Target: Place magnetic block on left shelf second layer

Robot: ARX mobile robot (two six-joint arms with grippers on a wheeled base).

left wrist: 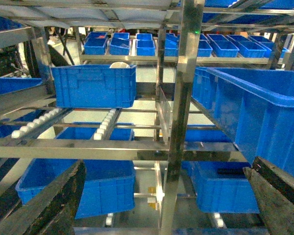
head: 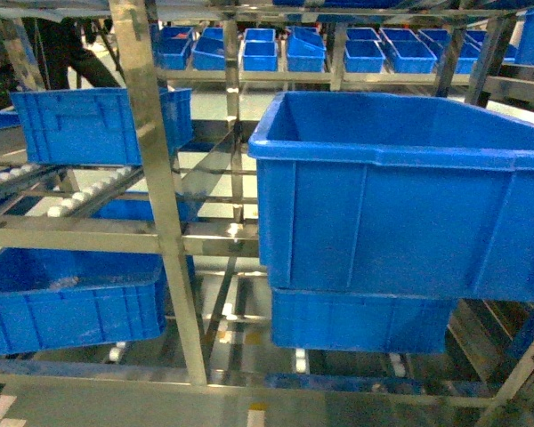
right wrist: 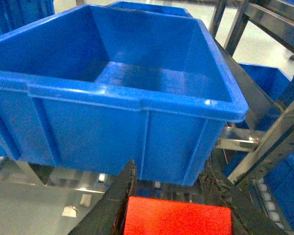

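Note:
The magnetic block (right wrist: 177, 216), a red cube, fills the bottom of the right wrist view, and my right gripper (right wrist: 169, 169) is shut on it. Just beyond and above it stands the large deep blue bin (right wrist: 112, 117), empty inside; it rests on the steel tier of the left shelf second layer (right wrist: 235, 142). In the head view that bin (head: 400, 205) takes up the right half, and neither gripper shows there. My left gripper (left wrist: 165, 166) is open with nothing between its fingers (left wrist: 54, 200), facing a steel upright (left wrist: 183, 98).
A smaller blue crate (head: 98, 124) sits on a roller track at upper left. A perforated steel upright (head: 160, 196) stands in the middle. More blue bins (head: 67, 307) lie on the lower tier, and rows of small bins (head: 338, 49) line the back racks.

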